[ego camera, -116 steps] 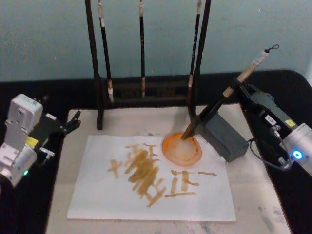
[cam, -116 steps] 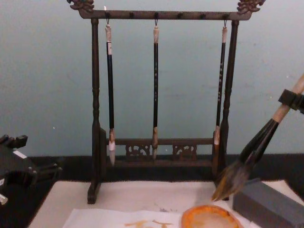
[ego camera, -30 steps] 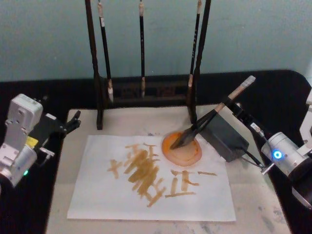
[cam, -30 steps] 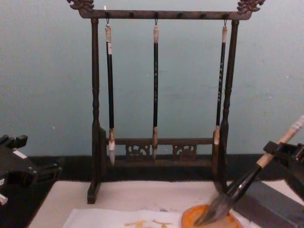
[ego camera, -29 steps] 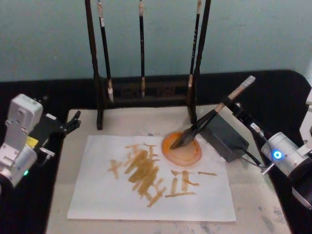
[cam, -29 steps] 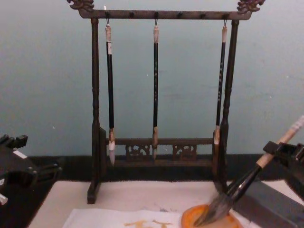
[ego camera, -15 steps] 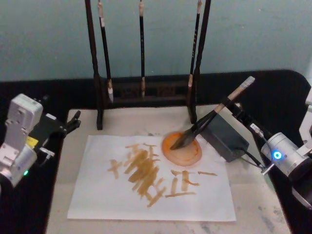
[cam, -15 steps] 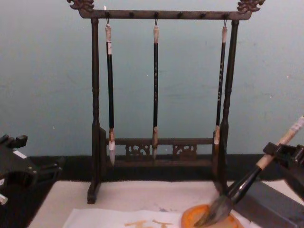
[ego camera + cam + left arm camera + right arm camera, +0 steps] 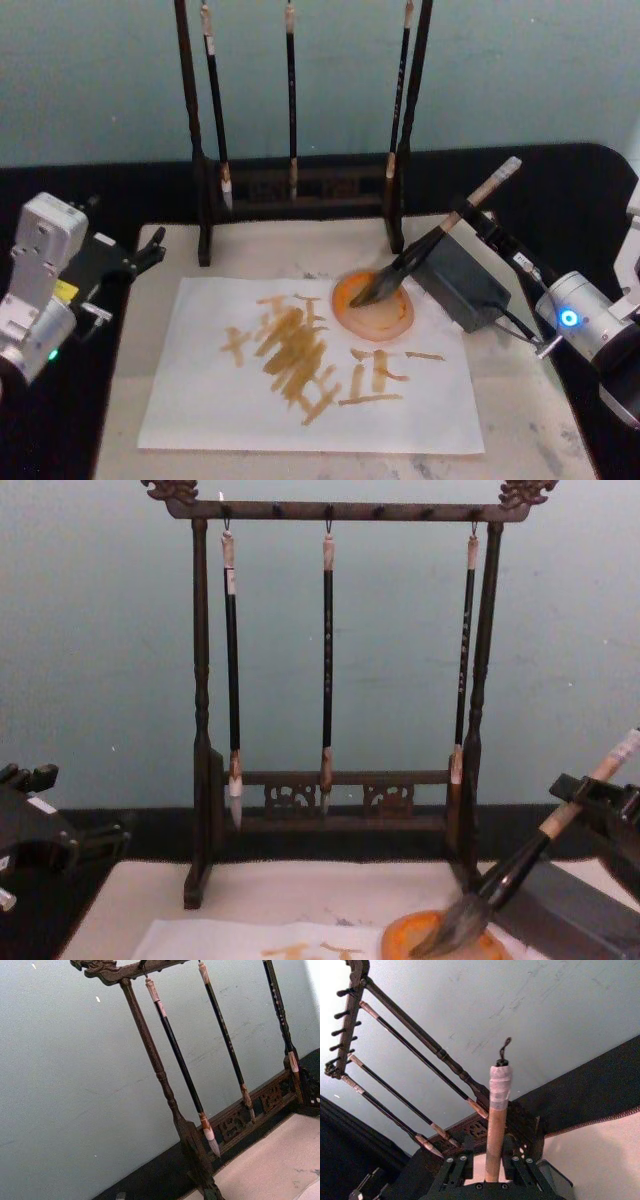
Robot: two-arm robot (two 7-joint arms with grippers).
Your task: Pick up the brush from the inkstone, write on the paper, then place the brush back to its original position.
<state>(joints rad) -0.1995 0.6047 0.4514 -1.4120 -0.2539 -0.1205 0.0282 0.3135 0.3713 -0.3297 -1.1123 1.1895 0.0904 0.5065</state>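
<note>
brush in right end effector (tip in dish), left end effector parked

Our right hand reaches in from the right side, forearm low and angled inward, its fingers opening around the brush handle. Our left hand rests parked at the left side, pointing forward and inward.

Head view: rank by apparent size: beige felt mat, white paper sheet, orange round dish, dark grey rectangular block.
1. Beige felt mat
2. White paper sheet
3. Orange round dish and dark grey rectangular block: these look about alike, so no ranking between them.
</note>
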